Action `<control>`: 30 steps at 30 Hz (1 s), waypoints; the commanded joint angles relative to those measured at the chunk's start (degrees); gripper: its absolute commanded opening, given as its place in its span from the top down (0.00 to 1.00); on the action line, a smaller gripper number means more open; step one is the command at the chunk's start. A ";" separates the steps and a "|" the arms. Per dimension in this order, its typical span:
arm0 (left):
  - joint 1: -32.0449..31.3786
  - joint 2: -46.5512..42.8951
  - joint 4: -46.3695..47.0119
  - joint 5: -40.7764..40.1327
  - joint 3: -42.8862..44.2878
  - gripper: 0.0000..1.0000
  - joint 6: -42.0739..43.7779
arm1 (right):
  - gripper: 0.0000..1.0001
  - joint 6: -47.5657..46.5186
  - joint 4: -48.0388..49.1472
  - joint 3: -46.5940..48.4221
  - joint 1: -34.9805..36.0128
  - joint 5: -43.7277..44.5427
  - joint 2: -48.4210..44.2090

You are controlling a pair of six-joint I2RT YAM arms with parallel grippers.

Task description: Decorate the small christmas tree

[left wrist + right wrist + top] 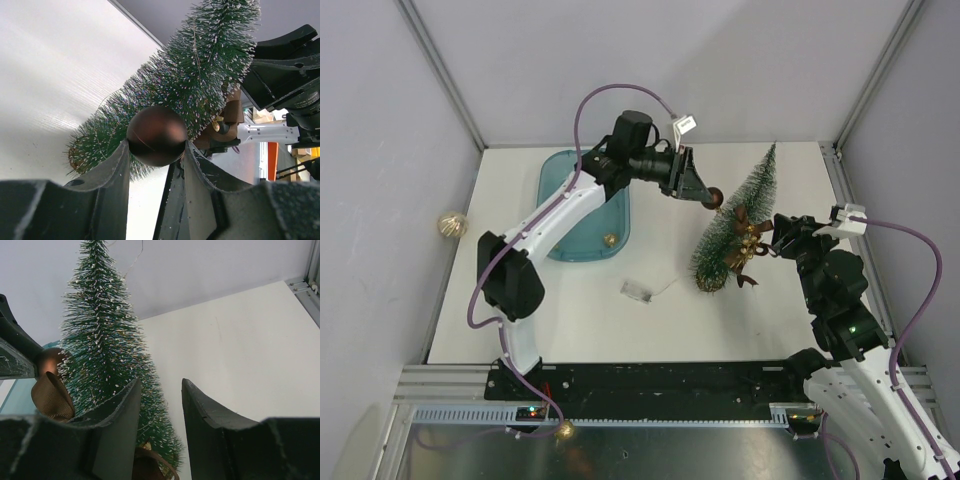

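The small christmas tree (732,222) stands on the white table right of centre, dark green with frosted tips; it also fills the left wrist view (200,75) and the right wrist view (102,350). My left gripper (704,193) is shut on a dark brown ball (157,135), pressed against the tree's left side at mid height. A brown bow with gold bells (748,242) hangs on the tree's right side. My right gripper (160,382) is open just right of the bow (50,397), with nothing between its fingers.
A blue tray (570,190) lies at the back left with a gold ball (609,240) in it. A small clear box with a thin wire (638,289) lies mid-table. Another gold ball (451,225) sits off the table's left edge, and one (564,431) by the left arm's base.
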 commanded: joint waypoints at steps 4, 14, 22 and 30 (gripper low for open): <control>-0.98 0.55 0.72 -0.24 2.04 0.73 -0.86 | 0.58 -0.33 2.43 -0.14 -0.30 -0.43 -0.15; -1.50 1.44 0.65 -2.42 2.18 0.74 0.55 | 0.60 -0.27 2.71 -0.45 -0.40 -0.63 -0.21; -1.39 1.41 0.71 -3.85 2.01 0.75 1.13 | 0.62 -0.29 3.09 -0.72 -0.46 -0.78 -0.16; -1.26 0.36 1.13 -5.03 -2.14 0.77 0.45 | 0.63 -0.26 3.32 -1.03 -0.48 -0.89 -0.40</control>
